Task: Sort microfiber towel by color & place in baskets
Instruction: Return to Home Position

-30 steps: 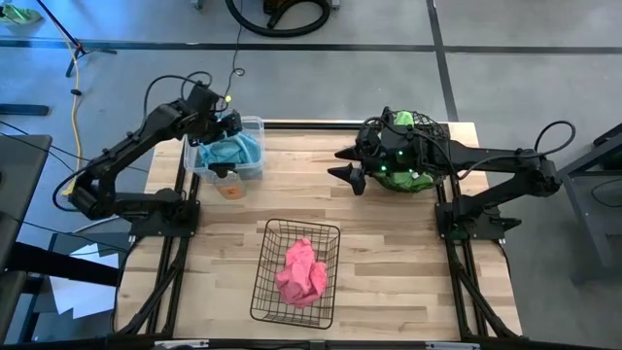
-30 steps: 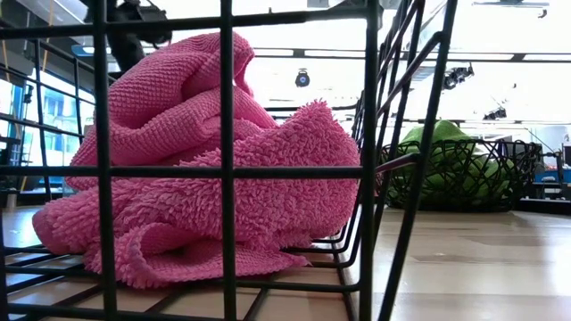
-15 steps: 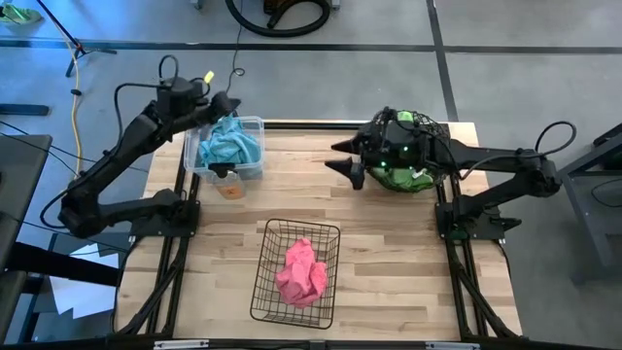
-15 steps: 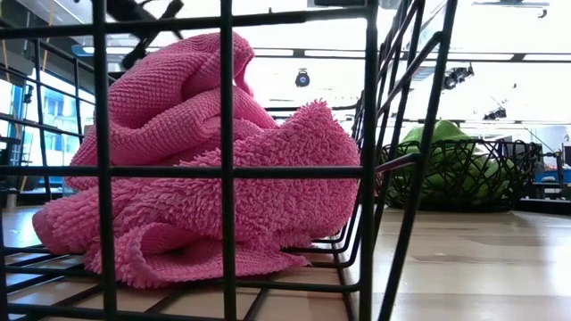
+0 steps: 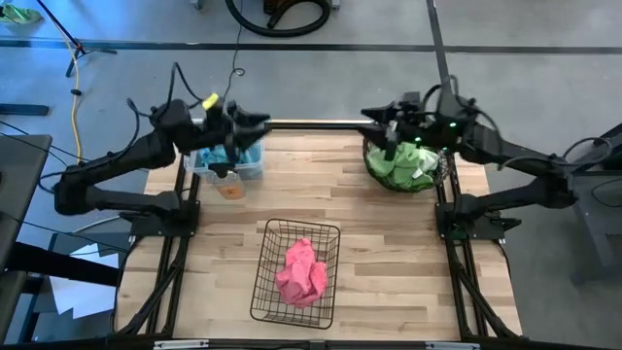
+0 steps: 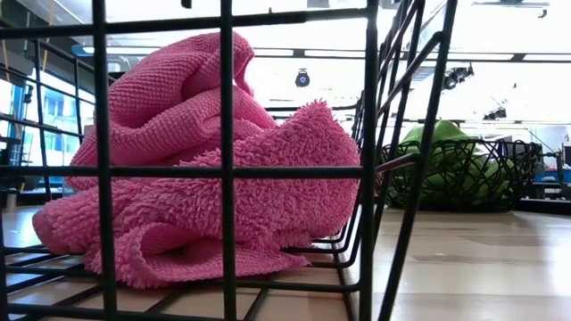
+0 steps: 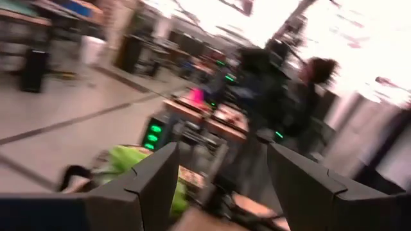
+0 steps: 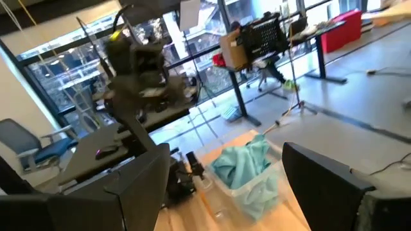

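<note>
My left fingers (image 7: pixel 148 186) stand wide and empty over the clear bin's (image 5: pixel 219 173) rim; my right fingers (image 8: pixel 321 179), wider still, beside the round basket (image 5: pixel 428 185).

Open table (image 5: pixel 389 253) between wire basket (image 5: pixel 296 225) and bin (image 5: pixel 252 168).

Dark jointed left arm (image 5: pixel 117 167), right arm (image 5: pixel 515 156); looping black cables (image 5: pixel 146 92); green wrist lights (image 5: pixel 420 146), perhaps LEDs.

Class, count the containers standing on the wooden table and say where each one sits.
3. The clear bin with blue cloth, far left corner; the round wire basket with green cloth, far right; the black wire basket with pink cloth, front middle. None seems hidden.
</note>
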Robot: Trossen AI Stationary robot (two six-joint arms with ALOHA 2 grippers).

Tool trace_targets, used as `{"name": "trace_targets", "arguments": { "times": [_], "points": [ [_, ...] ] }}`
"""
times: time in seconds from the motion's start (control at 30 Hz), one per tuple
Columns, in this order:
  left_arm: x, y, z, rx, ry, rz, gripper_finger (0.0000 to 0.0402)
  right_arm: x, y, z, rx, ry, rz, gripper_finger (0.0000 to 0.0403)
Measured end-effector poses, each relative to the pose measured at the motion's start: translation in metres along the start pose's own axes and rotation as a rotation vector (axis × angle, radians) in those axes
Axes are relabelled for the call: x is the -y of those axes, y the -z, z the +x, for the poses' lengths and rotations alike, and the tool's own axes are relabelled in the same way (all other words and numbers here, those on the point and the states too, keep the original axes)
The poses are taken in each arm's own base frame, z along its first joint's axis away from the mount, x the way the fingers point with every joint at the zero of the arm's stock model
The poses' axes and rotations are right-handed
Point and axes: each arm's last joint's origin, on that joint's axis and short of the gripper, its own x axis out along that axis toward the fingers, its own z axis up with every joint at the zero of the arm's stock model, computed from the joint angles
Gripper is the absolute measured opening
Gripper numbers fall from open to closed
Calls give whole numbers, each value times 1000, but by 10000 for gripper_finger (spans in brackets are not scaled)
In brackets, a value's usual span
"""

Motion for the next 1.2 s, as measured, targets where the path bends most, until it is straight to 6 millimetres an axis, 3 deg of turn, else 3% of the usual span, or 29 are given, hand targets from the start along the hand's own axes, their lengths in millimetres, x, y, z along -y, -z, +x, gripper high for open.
{"name": "trace_targets", "arguments": {
  "times": [0.27, 0.43, 0.53, 0.67, 0.8, 0.87, 1.2],
  "points": [
    [39, 41, 0, -31, 259, 35, 222, 0, -12, -39, 34, 10, -12, 299],
    [35, 79, -7, -4, 317, 18, 193, -1, -14, -46, 37, 8, -8, 297],
    [28, 92, -20, 49, 332, 14, 161, 0, -12, -46, 25, 13, -8, 280],
    [14, 104, -42, 87, 309, 51, 95, 0, -10, -44, 3, 9, -27, 213],
    [1, 117, -67, 128, 293, 77, 16, -1, -11, -45, -3, -23, -34, 85],
    [-5, 126, -76, 138, 285, 73, 9, -1, -10, -45, -16, -46, -43, 24],
    [-27, 168, -105, 283, 275, 36, 1, -14, -1, -45, -96, -126, 20, 5]
  ]
}}
